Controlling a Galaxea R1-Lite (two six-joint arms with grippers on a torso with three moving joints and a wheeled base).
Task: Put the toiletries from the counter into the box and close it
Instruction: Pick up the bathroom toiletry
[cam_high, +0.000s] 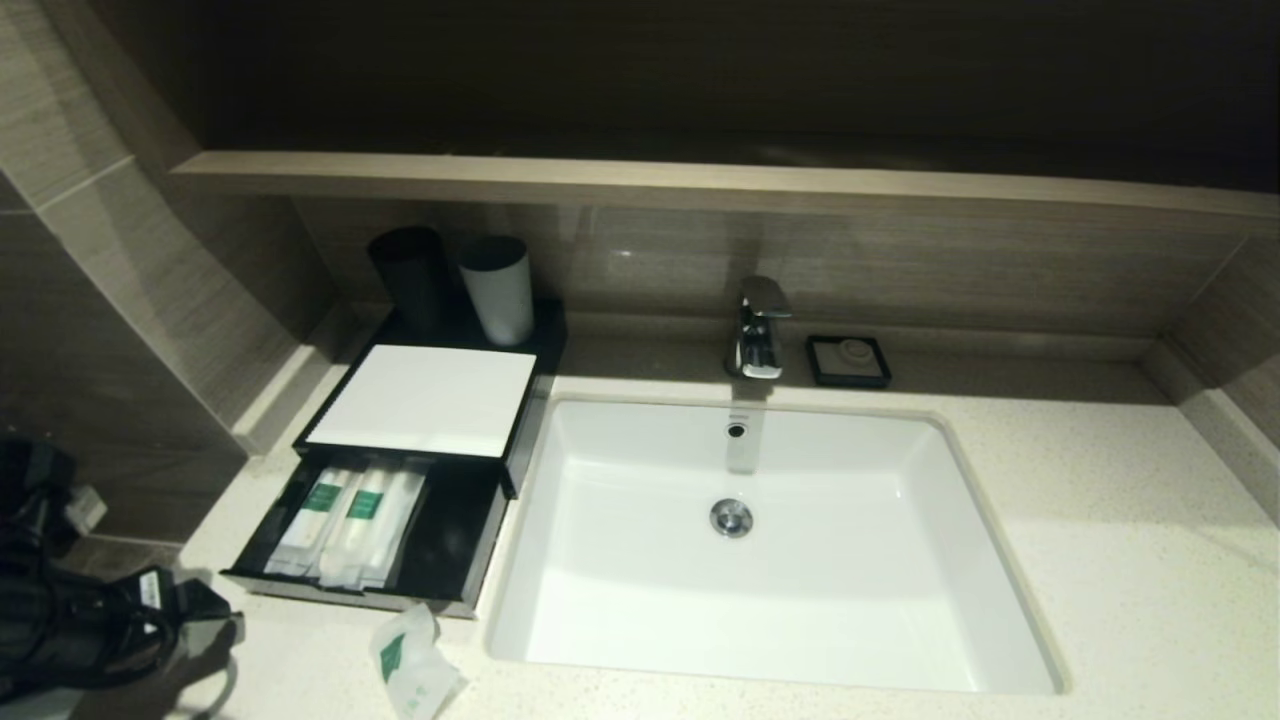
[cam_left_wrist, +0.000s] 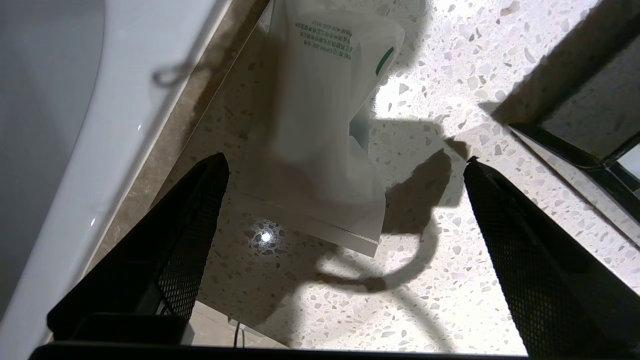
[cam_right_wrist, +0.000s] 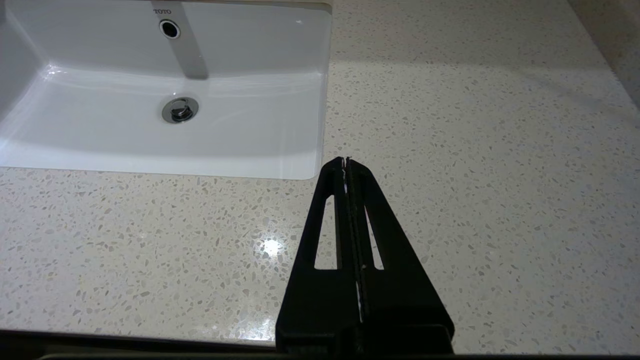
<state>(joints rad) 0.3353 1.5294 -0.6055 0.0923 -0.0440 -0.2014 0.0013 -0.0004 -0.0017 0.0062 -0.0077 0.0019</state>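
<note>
left gripper hovering wide open, empty, straddling the packet for pickup | packet lying on counter just before the open box | right gripper idling pinched together, empty

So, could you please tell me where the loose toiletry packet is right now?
In the head view, the toiletry packet lies on the counter at the robot's left, just in front of the open drawer box and beside the sink's near-left corner.

A hotel-style bathroom is shown by the sink, faucet, cups and wrapped toiletries.
</note>
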